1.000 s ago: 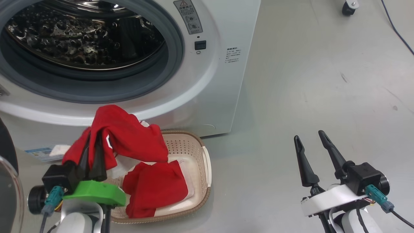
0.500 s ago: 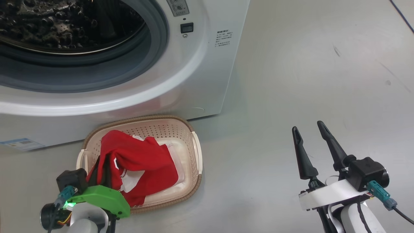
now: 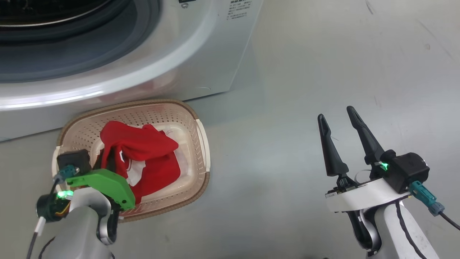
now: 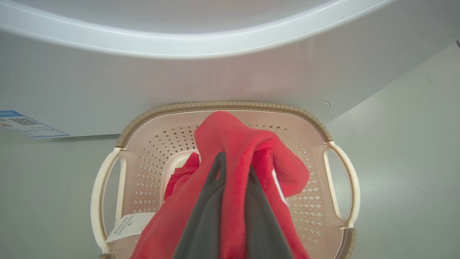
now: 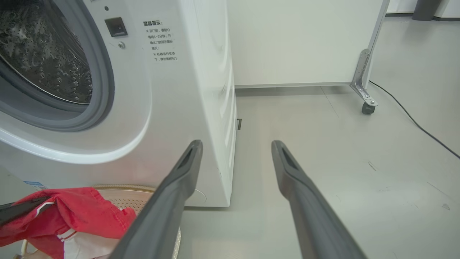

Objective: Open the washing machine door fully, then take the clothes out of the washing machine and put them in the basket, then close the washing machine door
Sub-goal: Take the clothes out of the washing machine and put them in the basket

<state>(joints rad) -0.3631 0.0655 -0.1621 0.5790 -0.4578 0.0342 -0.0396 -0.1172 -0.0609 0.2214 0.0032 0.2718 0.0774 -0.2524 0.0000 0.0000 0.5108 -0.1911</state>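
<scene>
My left gripper (image 3: 107, 160) is shut on a red garment (image 3: 138, 144) that hangs down into the cream basket (image 3: 201, 144). In the left wrist view the left gripper (image 4: 234, 166) pinches a fold of that garment (image 4: 230, 133), with more red clothes (image 4: 179, 176) and a white tag (image 4: 127, 223) lower in the basket (image 4: 222, 105). The washing machine (image 3: 107, 82) stands just behind the basket, its opening gaping. The washing machine door is out of view. My right gripper (image 3: 336, 115) is open over bare floor at the right, nothing between its fingers (image 5: 235, 144).
A blue label (image 4: 21, 124) sits low on the machine's front. The steel drum (image 5: 43, 64) shows in the right wrist view. Behind stands a white panel on a caster leg (image 5: 366, 104), and a black cable (image 5: 413, 122) runs across the grey floor.
My left gripper has come down from in front of the machine and lowered the red garment into the basket. The head view has tilted downward. The right gripper has stayed open.
</scene>
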